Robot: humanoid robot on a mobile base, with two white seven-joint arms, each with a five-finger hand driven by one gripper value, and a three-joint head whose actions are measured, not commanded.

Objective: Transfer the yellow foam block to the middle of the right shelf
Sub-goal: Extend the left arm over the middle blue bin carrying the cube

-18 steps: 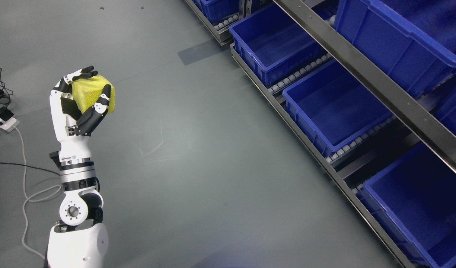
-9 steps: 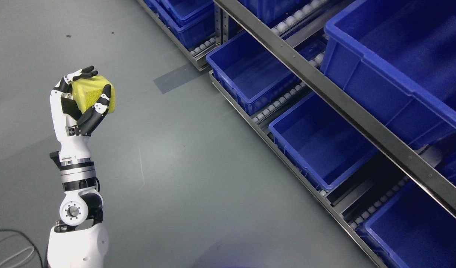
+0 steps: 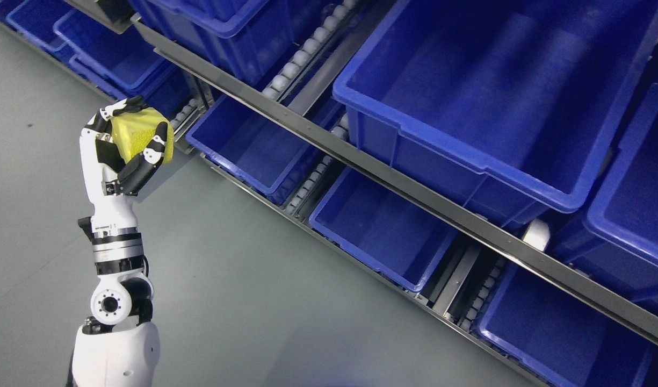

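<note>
My left hand is raised at the left of the head view, its arm rising from the bottom left. Its black-tipped fingers are curled around the yellow foam block, which sits in the palm above the floor. To the right stands a metal shelf with blue bins on sloping roller tracks. A large blue bin sits on the upper visible level, and smaller blue bins sit on the level below. My right arm does not show.
Grey floor fills the lower left. More blue bins line the shelf toward the top left, and another bin sits at the bottom right. The shelf's dark front rail runs diagonally from upper left to lower right.
The whole picture has shifted: the camera has turned toward the shelf, which now fills most of the view. The left hand keeps hold of the yellow block in the same pose.
</note>
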